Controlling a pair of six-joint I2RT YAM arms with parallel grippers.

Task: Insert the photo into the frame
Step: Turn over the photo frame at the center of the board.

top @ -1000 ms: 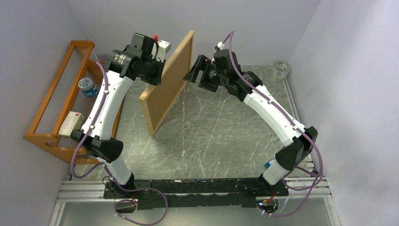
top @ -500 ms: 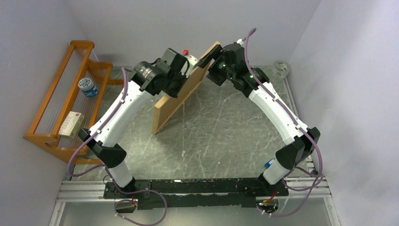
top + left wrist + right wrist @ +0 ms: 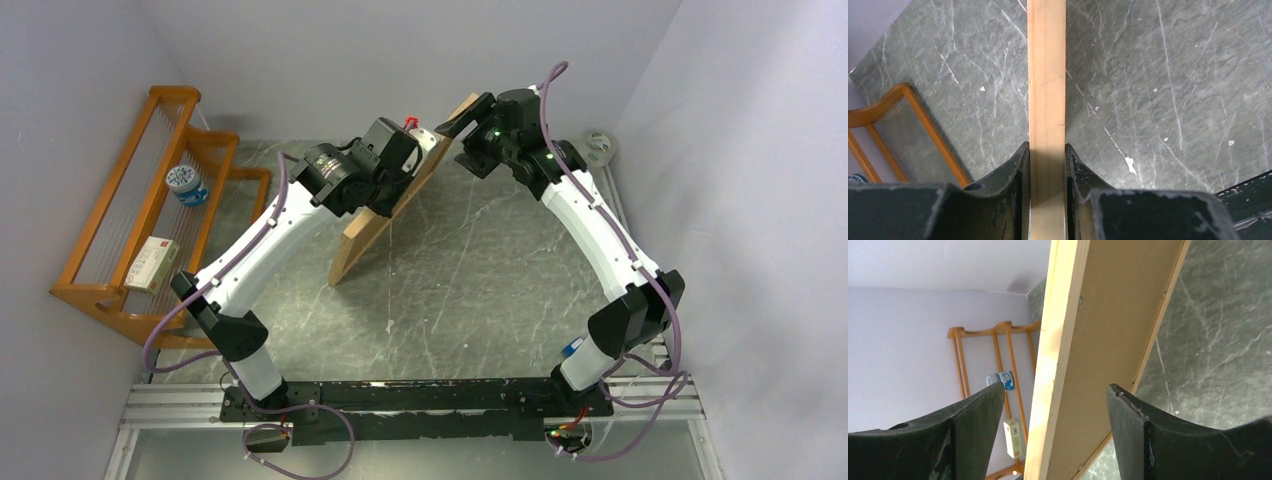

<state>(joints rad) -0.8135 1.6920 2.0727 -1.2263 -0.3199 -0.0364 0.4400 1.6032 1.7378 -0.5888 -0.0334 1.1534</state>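
The frame (image 3: 362,240), light wood with a brown backing panel set in it, stands tilted on edge on the table. My left gripper (image 3: 408,160) is shut on its thin wooden edge (image 3: 1047,75), one finger on each side (image 3: 1047,150). My right gripper (image 3: 462,115) is open at the frame's far top corner. In the right wrist view its fingers straddle the frame's rail and backing (image 3: 1108,340) with a gap on both sides (image 3: 1055,390). The photo is not in view.
An orange wooden rack (image 3: 120,200) stands at the left wall, holding a blue-and-white jar (image 3: 186,183) and a small white box (image 3: 152,263). A roll of tape (image 3: 598,147) lies at the far right corner. Walls close in on three sides.
The left arm has carried the frame to the right, towards the table's middle. The right gripper has swung up and over to the frame's top corner, and its open fingers now straddle the edge.
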